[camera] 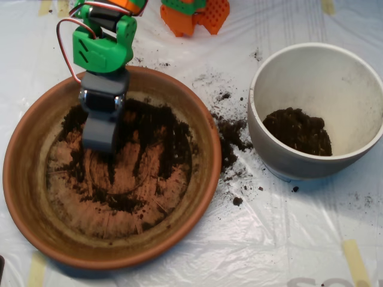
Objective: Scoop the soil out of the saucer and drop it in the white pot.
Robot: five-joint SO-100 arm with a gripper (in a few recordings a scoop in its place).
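- We see the grey claw (99, 136) reaching down into the upper left part of the saucer (24, 197), its tip at the dark soil (161, 128) there.
- From straight above, we cannot tell whether the claw's two halves are spread or pressed together; its own body hides the seam and whatever it may carry.
- The green arm (103, 49) behind it runs out of the top edge, so its base is cut off.
- Soil lies thin and patchy in the saucer, thickest along the upper and right parts, with the ridged orange bottom bare in the middle.
- The white pot (359, 149) stands to the right, apart from the saucer, and its right rim is cropped; a dark mound sits inside it.
- Spilled crumbs (230, 134) dot the plastic-covered worktop (269, 239) between the two.
- An orange part (194, 15) at the top is cut off too.
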